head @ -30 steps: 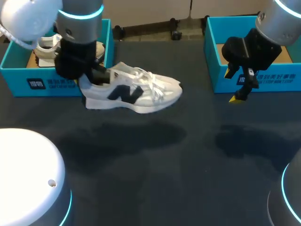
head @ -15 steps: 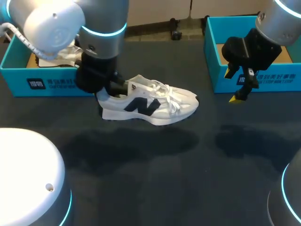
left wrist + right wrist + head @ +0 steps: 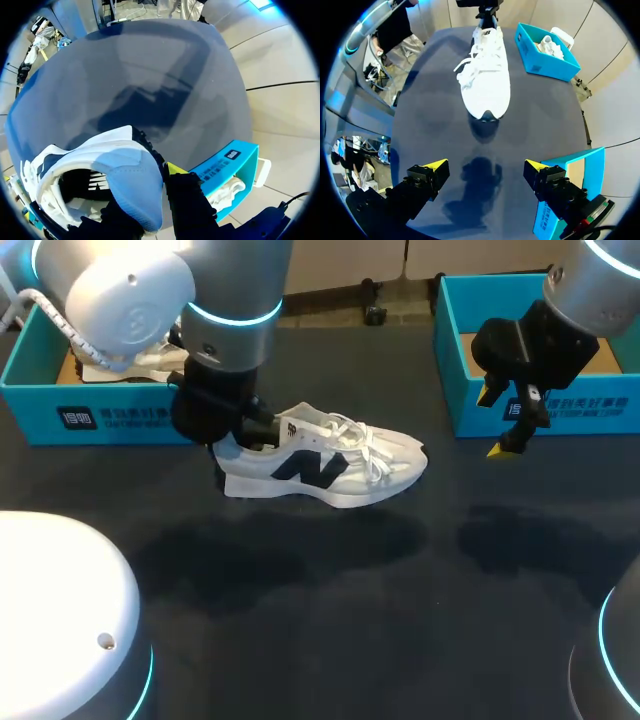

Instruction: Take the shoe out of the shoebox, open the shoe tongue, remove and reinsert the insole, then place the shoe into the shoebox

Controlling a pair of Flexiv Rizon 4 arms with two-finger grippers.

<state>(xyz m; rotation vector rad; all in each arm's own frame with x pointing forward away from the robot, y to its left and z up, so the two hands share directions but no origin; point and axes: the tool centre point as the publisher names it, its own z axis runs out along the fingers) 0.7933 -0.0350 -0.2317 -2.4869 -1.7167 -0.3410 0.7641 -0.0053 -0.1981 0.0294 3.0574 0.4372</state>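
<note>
My left gripper (image 3: 240,435) clamps the heel of the shoe (image 3: 325,465), well above the table (image 3: 330,640); heel at 9 o'clock, toe at 3 o'clock, aimed toward my right gripper (image 3: 497,422), spread wide and empty

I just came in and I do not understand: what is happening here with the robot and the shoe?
The left gripper holds the white shoe by its heel, one finger inside the collar and one outside, over the dark table, toe towards the right arm. A second shoe lies in the blue shoebox on the left. The right gripper is open and empty, near the other blue shoebox.
</note>
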